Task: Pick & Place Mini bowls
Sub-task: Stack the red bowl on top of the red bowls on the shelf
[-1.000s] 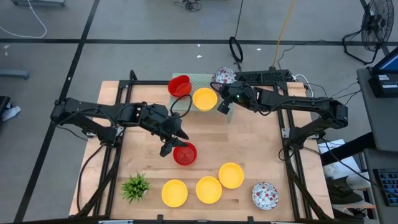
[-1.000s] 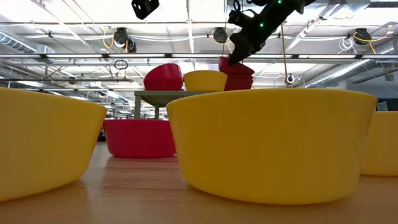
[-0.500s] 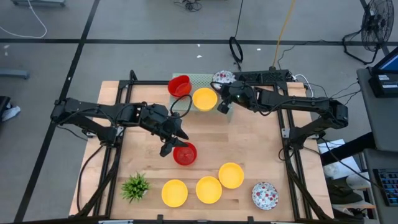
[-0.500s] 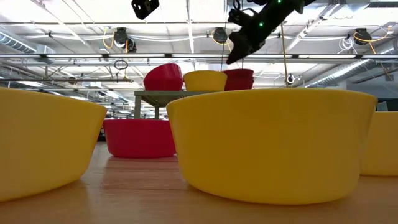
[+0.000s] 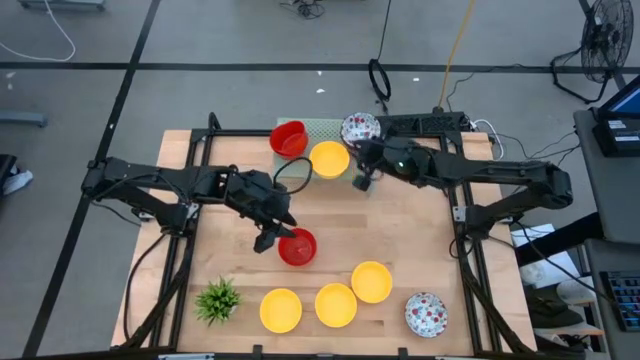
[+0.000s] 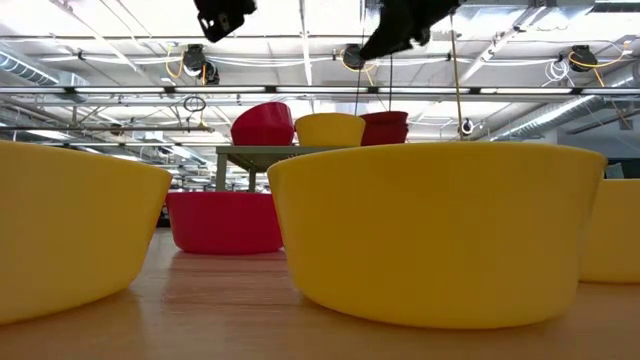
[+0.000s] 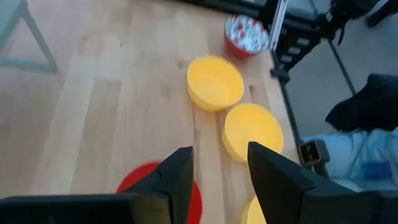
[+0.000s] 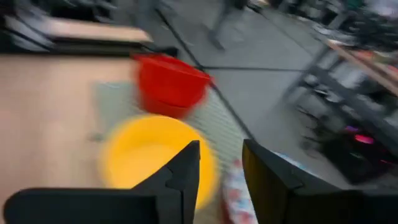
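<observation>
Wooden table [image 5: 400, 235] seen from above: a raised green stand [image 5: 322, 128] at the far edge carries a red bowl [image 5: 288, 139], a yellow bowl [image 5: 329, 159] and a speckled bowl [image 5: 359, 127]. The right gripper [image 5: 363, 181] hangs just beside the yellow one. The left gripper [image 5: 272, 237] is at the rim of another red bowl [image 5: 297, 247] (touching or not, I cannot tell). Three yellow bowls [image 5: 332, 303] and a second speckled bowl [image 5: 425, 313] lie near the front, beside a green plant [image 5: 218, 299].

From table height, big yellow bowls [image 6: 435, 230] fill the front.

The left wrist camera shows its fingers [image 7: 177, 177] apart above the red bowl [image 7: 158, 186].

The right wrist camera shows its fingers [image 8: 183, 168] apart and empty, over the yellow bowl [image 8: 146, 158].
</observation>
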Action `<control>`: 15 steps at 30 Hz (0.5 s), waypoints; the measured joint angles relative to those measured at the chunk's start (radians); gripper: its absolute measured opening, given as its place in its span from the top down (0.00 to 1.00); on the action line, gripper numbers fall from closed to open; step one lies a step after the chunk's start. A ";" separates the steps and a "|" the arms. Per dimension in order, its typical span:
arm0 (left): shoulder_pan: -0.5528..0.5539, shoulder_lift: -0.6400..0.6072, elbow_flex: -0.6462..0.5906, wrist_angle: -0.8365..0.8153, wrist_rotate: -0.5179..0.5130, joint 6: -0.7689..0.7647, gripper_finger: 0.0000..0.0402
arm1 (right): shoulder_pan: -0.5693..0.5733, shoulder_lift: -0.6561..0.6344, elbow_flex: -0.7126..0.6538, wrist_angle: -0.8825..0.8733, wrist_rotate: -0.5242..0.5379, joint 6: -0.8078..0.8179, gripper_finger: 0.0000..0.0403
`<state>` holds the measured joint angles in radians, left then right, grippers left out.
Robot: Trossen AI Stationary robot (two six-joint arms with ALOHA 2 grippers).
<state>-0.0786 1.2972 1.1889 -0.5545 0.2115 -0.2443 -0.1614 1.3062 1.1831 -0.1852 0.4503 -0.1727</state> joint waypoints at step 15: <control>-0.225 0.001 -0.226 0.098 -0.092 0.052 0.62 | 0.385 -0.046 -0.061 -0.077 -0.371 0.348 0.66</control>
<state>-0.3033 1.2980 0.9634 -0.4561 0.1199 -0.1927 0.2234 1.2601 1.1219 -0.2622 0.0789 0.1756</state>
